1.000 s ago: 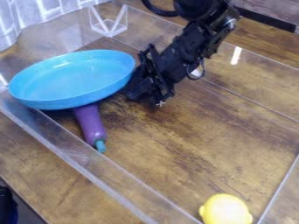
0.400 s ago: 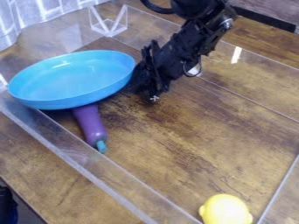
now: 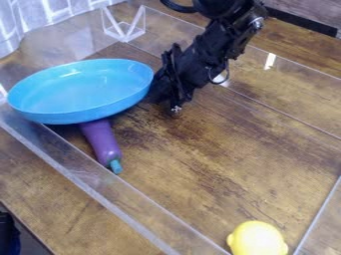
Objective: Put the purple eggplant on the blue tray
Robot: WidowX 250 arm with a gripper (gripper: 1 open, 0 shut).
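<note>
The purple eggplant (image 3: 103, 142) lies on the wooden table, its teal stem tip pointing toward the near side and slightly right. Its upper end is tucked under the front rim of the blue tray (image 3: 54, 100). The tray sits at the left, slightly tilted as it rests over the eggplant. My black gripper (image 3: 168, 103) reaches down from the upper right and hangs low beside the tray's right rim, up and to the right of the eggplant. Its jaws are shut and nothing shows between them. Whether the fingertips touch the rim I cannot tell.
A yellow lemon (image 3: 257, 239) sits at the near right edge. Clear plastic walls (image 3: 127, 194) fence the work area along the front left and right. A clear plastic stand (image 3: 127, 22) stands at the back behind the tray.
The jaws have closed. The gripper has drawn slightly up and left beside the tray's rim, and the tray has shifted a little to the left. The eggplant has stayed put.
</note>
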